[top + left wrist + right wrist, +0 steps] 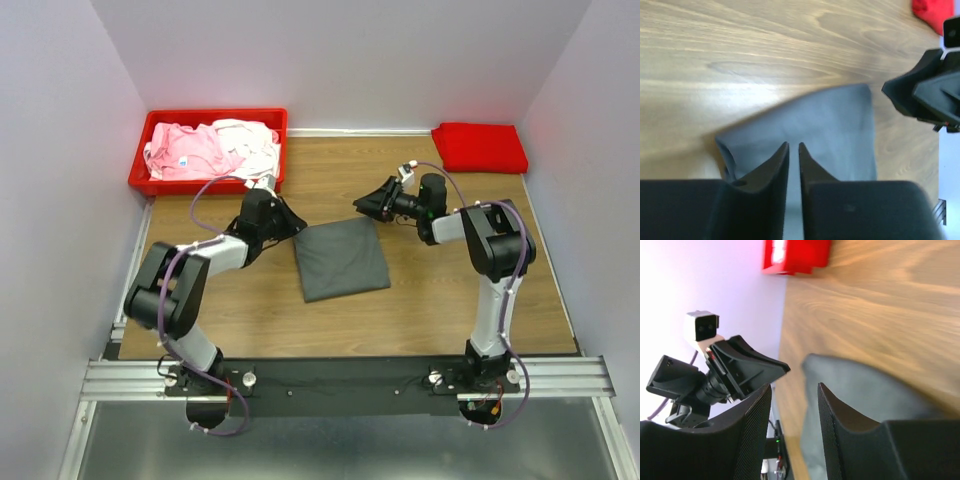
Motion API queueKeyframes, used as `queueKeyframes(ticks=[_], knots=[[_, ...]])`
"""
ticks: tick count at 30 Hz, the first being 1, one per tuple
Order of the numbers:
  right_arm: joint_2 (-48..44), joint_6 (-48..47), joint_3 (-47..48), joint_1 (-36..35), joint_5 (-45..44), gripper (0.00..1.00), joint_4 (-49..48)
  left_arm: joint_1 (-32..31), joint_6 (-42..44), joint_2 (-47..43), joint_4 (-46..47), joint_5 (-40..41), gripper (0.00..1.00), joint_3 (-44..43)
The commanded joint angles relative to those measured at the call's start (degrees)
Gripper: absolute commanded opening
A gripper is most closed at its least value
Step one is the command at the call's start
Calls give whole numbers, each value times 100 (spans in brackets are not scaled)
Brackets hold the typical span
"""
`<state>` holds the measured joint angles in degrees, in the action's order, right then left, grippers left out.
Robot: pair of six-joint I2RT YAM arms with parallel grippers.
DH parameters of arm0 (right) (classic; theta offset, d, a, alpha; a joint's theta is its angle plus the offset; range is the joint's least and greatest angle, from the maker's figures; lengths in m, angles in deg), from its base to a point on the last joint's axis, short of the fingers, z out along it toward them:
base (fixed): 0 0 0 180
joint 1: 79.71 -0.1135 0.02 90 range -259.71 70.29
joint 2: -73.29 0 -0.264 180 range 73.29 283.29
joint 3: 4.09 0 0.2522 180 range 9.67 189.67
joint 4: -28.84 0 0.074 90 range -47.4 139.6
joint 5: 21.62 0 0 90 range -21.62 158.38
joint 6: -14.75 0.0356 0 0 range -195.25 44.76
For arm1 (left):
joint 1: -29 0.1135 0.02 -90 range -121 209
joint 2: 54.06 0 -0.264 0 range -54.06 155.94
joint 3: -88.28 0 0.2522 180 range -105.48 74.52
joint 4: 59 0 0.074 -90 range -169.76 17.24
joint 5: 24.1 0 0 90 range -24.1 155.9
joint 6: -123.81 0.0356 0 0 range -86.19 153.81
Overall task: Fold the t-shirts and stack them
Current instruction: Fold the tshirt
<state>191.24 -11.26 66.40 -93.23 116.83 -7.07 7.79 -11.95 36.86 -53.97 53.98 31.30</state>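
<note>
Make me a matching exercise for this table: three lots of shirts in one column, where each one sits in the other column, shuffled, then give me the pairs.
Things:
1. dark grey t-shirt
2. red t-shirt
3. pink and white shirts

Places:
A. heaped in the red bin at the far left
B. folded flat in the middle of the table
C. folded at the far right corner

Pairs: 1-B, 2-C, 3-A
</note>
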Motion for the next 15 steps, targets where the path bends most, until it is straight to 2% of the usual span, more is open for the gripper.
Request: queueKeyframes(ticks=[1,7,12,14,15], knots=[[570,-185,101,104,-116,49,256,143,-152,769,406,-372,17,-187],[1089,-307,-56,332,-248,48,256,223,-276,1139,626,-381,16,33],[618,-422,-319,604,-265,48,274,460,-294,955,653,-416,18,297],[309,-492,-417,657,-248,48,361,478,-215,597,487,-407,26,332],[-84,-666,-478,684,-265,49,666,478,-40,290,373,-373,37,297]])
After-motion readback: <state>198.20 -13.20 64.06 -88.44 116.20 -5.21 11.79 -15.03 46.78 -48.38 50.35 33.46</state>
